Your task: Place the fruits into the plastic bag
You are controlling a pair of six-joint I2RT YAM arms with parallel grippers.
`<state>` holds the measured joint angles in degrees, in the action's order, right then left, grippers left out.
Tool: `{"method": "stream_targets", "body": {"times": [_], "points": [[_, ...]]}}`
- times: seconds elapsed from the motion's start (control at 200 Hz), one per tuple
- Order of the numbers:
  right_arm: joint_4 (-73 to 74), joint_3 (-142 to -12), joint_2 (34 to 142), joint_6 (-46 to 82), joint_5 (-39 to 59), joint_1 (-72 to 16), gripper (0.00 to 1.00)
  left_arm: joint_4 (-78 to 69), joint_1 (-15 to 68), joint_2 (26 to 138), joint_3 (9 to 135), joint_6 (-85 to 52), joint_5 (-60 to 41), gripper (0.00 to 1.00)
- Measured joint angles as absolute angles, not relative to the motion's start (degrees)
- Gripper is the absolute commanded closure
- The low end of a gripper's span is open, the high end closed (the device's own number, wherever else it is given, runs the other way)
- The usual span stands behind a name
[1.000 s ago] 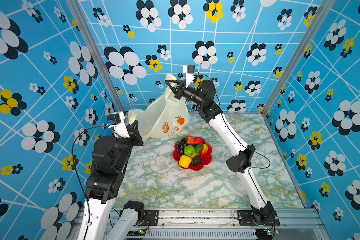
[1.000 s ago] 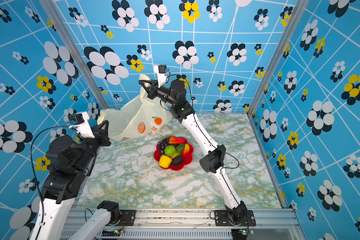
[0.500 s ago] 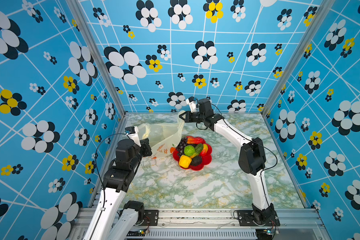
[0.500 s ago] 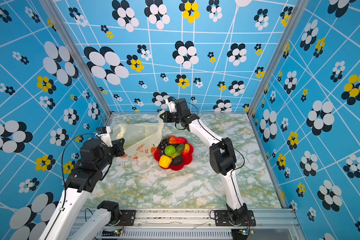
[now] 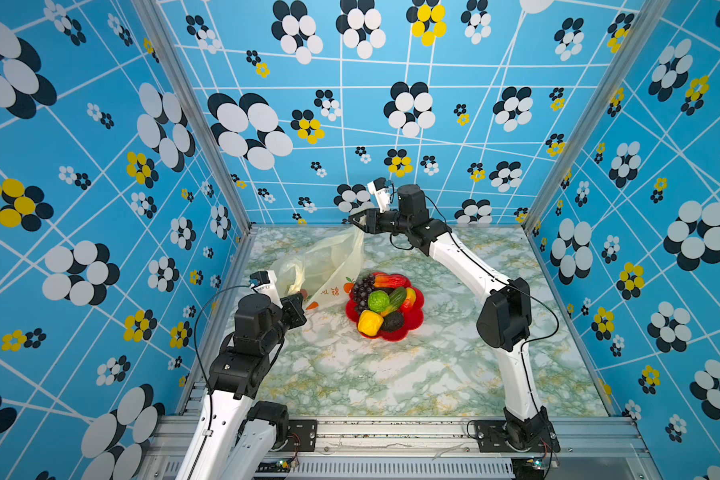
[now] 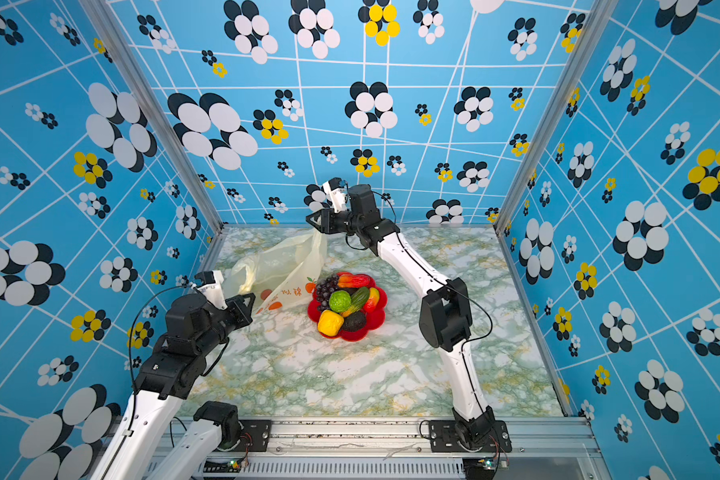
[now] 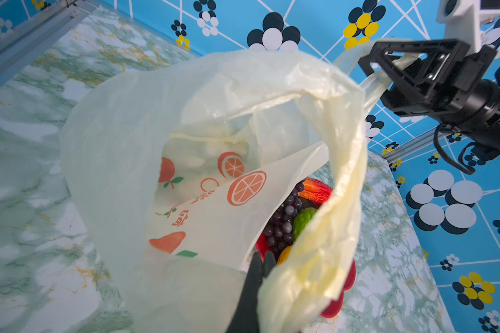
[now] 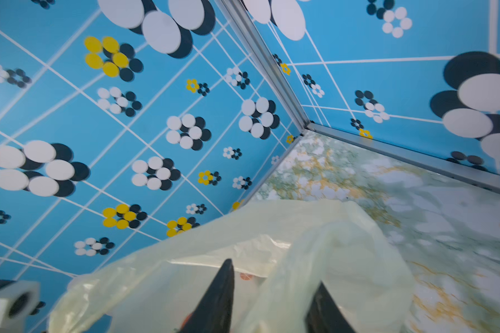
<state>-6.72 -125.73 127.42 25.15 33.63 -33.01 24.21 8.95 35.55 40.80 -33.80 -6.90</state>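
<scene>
Both handles of the plastic bag (image 5: 329,266) are attended, the left claw (image 7: 261,258) clenched on one, the right claw (image 8: 274,274) released around the other, the fruits (image 5: 381,301) heaped in the red dish (image 5: 417,321) just beside it.

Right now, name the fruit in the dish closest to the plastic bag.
The dark purple grape bunch, at the edge of the red dish beside the bag; the other fruits lie farther off.

top views: high, front, facing down-back | wrist views: close, sharing plastic bag (image 7: 122,121)
</scene>
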Motion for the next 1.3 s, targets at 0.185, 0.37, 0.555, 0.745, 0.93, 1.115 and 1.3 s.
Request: {"method": "stream_targets", "body": {"times": [0.185, 0.37, 0.555, 0.745, 0.93, 1.115, 1.3], "points": [[-6.2, -122.5, 126.0, 24.8, 35.5, -34.6, 0.04, 24.4, 9.0, 33.9, 38.6, -37.4, -8.2, 1.00], [-13.6, -104.8, 113.9, 20.1, 30.2, -34.2, 0.01, 23.4, 9.0, 34.1, 37.8, -40.0, -9.7, 1.00], [-20.7, -95.0, 99.7, 18.0, 22.8, -33.3, 0.01, 22.1, 9.0, 34.9, 36.3, -42.0, -11.0, 1.00], [-28.7, -91.3, 94.0, 18.9, 17.6, -31.8, 0.04, 21.5, 9.0, 34.6, 35.7, -43.1, -11.5, 1.00], [-33.1, -80.4, 93.4, 21.9, 17.2, -25.3, 0.17, 20.8, 9.0, 34.2, 35.7, -44.0, -12.5, 1.00], [-35.1, -67.0, 90.9, 24.8, 19.1, -23.3, 0.36, 20.0, 9.0, 34.3, 35.7, -45.0, -13.8, 1.00], [-33.8, -61.2, 88.6, 26.2, 21.8, -23.6, 0.47, 15.5, 9.0, 35.3, 33.8, -48.1, -16.4, 1.00]]}}
